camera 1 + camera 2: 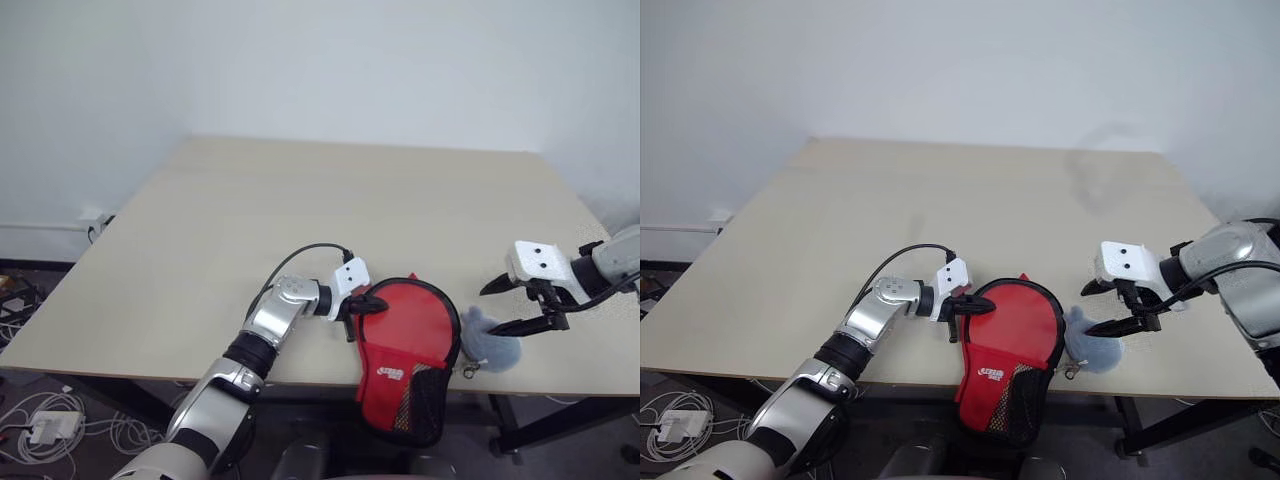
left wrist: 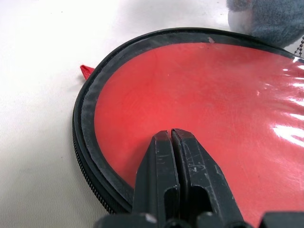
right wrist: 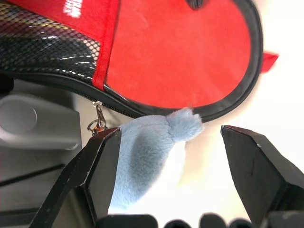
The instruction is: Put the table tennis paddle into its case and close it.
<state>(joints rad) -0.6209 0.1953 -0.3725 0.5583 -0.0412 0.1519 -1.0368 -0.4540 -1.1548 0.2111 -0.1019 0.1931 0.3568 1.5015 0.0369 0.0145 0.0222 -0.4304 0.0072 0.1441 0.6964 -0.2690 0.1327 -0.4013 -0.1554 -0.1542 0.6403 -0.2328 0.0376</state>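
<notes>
Two grippers work the near edge of my table (image 1: 300, 200): the left gripper (image 2: 171, 135) presses its shut fingers down on the see-through face of the case (image 1: 405, 355), while the right gripper (image 3: 168, 156) hangs with fingers spread wide above a pale grey plush lump (image 1: 490, 340) that touches the case's rim. I see the table tennis paddle (image 2: 199, 109) inside, its red blade flat under the clear panel, its handle end hidden behind the black mesh and red label. The narrow end of the case juts past the table edge, and I judge that the main hazard: should the left gripper ease its pressure, the pouch could tip off. The zip pull (image 3: 97, 118) dangles by the plush; the lump could foul a grab at it.
</notes>
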